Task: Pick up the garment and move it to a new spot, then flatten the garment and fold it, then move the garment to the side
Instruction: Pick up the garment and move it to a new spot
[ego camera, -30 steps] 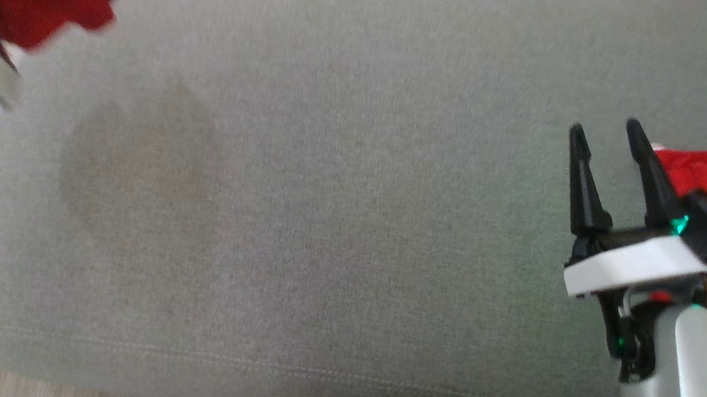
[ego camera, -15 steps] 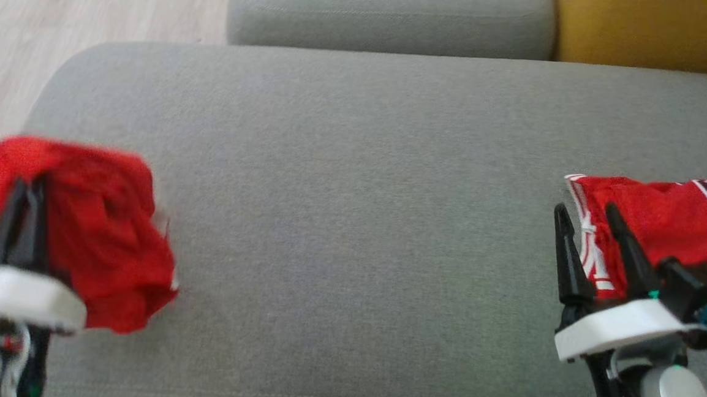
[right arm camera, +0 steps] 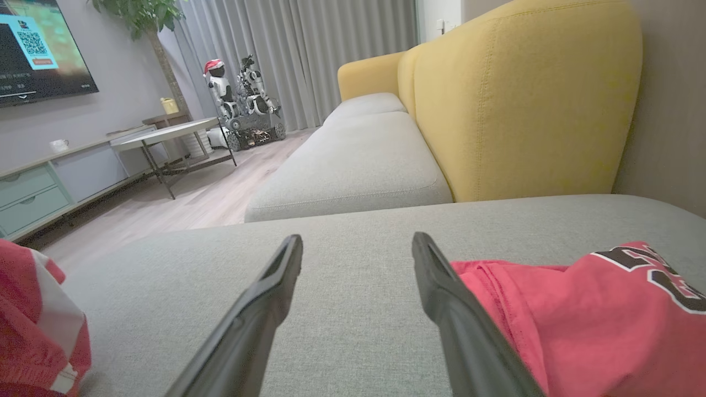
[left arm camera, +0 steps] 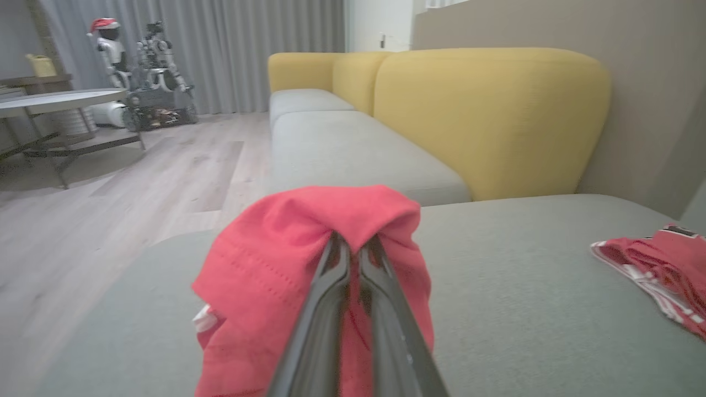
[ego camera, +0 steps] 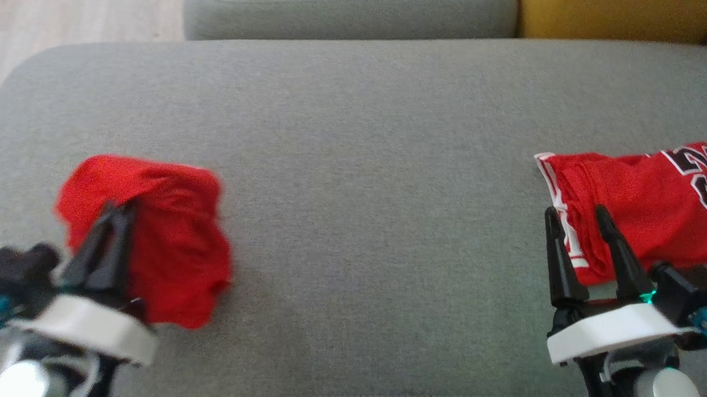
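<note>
- The left claw (ego camera: 121, 207) is pinched almost closed on the red garment (ego camera: 167, 230), its two dark fingers pressed together with a fold of cloth caught at the tips.
- In the left wrist view the garment (left arm camera: 276, 259) drapes over that claw's tips in a loose, bunched bundle. It hangs down on both sides of the fingers, with a scrap of white at its lower left edge.
- The bundle is over the left part of the grey seat cushion (ego camera: 362, 162), near the cushion's rounded left end. Whether its lower edge touches the fabric cannot be told.
- The right claw (ego camera: 575, 211) stands wide with nothing between its fingers, low over the right part of the same cushion.
- A red jersey (ego camera: 642, 198) with white trim and black-and-white numerals lies folded flat on the cushion, just beyond the right claw and to its right.
- In the right wrist view the jersey (right arm camera: 579, 309) lies just beside the claw's right-hand finger, and the gap between the fingers shows bare cushion.
- The garment and the jersey are well apart, with plain grey cushion between them.
- Beyond the seat cushion are a second grey cushion (ego camera: 340, 7), a yellow backrest (ego camera: 616, 15) and a pale wood floor (ego camera: 64, 3).
</note>
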### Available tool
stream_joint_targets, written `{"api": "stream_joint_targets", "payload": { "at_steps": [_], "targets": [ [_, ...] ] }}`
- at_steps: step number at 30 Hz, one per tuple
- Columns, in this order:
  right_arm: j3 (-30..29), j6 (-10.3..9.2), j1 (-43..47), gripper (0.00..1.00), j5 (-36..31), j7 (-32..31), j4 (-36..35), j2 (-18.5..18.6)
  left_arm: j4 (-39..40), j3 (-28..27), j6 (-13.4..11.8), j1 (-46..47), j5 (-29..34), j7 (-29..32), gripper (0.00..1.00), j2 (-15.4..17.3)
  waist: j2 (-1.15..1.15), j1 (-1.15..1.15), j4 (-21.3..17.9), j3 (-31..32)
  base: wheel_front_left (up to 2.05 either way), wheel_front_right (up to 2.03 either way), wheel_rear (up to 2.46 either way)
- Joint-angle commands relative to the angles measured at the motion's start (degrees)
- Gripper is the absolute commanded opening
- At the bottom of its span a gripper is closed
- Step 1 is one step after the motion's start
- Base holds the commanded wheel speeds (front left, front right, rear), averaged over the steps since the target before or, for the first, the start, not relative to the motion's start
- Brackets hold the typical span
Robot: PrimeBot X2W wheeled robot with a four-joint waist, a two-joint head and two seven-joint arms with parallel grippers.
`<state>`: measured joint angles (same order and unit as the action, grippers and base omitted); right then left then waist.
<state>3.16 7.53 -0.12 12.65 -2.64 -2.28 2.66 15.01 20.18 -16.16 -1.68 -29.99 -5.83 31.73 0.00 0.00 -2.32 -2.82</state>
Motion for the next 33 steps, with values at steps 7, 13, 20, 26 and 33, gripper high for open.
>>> {"api": "stream_joint_targets", "payload": {
  "at_steps": [7, 13, 20, 26, 33],
  "targets": [
    [2.8, -0.04, -5.2, 1.0, 1.4, 1.3, -2.0, 0.2, -3.8, 5.7, 5.1, 16.3, 3.1, -0.3, 0.0, -5.4, 0.0, 0.0, -5.0, -4.2, 0.0, 0.0, 0.0],
    [4.5, -0.04, -7.4, 1.0, 1.8, 2.5, -1.3, 0.2, -15.7, 11.9, 9.9, 25.5, 4.1, -1.2, 0.0, -12.2, 0.0, 0.0, -8.0, -7.4, 0.0, 0.0, 0.0],
    [5.0, -0.04, -8.6, 1.0, 1.9, 3.2, -0.3, 0.2, -32.5, 15.8, 14.7, 30.9, 4.4, -4.0, 0.0, -16.9, 0.0, 0.0, -9.0, -9.4, 0.0, 0.0, 0.0],
    [4.6, -0.04, -8.5, 1.0, 0.9, 3.1, 0.2, 0.2, -37.5, 14.0, 14.5, 30.2, 3.2, -8.1, 1.0, -19.4, 0.0, 0.0, -7.6, -7.9, 0.0, 0.0, 0.0],
    [3.5, -0.04, -7.3, 1.0, -0.6, 2.2, -0.3, 0.2, -31.2, 7.9, 10.6, 23.2, 2.3, -9.1, 1.0, -17.8, 0.0, 0.0, -4.0, -4.6, 0.0, 0.0, 0.0]
  ]
}}
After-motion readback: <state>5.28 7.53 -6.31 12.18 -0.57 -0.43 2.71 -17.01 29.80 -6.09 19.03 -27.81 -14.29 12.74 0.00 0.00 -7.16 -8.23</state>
